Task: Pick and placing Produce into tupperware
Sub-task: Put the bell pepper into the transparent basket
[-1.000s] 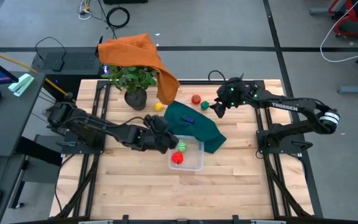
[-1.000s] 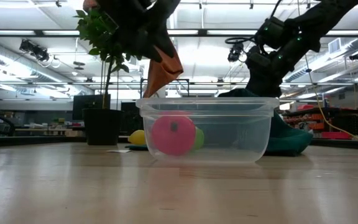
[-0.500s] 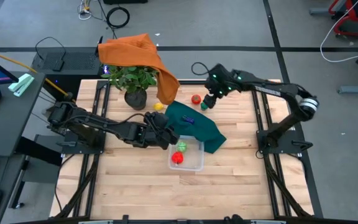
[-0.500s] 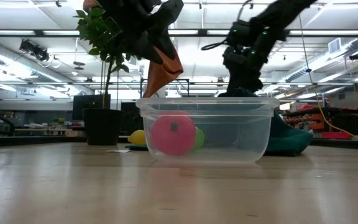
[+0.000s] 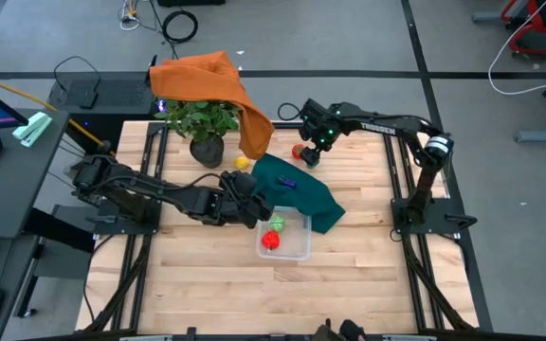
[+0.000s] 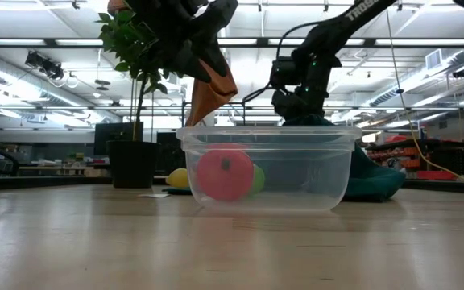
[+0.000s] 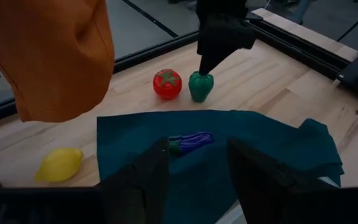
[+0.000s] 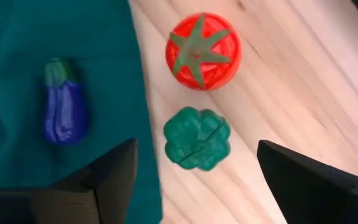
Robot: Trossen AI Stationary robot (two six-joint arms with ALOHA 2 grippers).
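While the right gripper (image 8: 194, 180) hangs directly over the green pepper (image 8: 197, 138), its fingers stand spread wide, one on each side of the pepper and holding nothing. The pepper sits on bare wood between them, with the red tomato (image 8: 202, 51) just beyond it, nearly touching, and the purple eggplant (image 8: 64, 116) off to one side on the teal cloth (image 8: 17, 74). To grip well, the judgement is to lower straight down until the fingertips flank the widest part of the pepper, keeping the far side clear of the tomato so it is not nudged or pinched in. Close evenly; the lobed shape may twist if caught off-centre. The cloth edge lies close to one finger and could snag.

Well away from this gripper, the tupperware (image 5: 301, 248) already holds a red piece (image 5: 269, 241) and a green one (image 5: 277, 224). A yellow lemon (image 5: 243, 163) lies near the potted plant (image 5: 200, 120). The left gripper (image 5: 254, 210) waits just beside the tupperware, fingers apart and empty.
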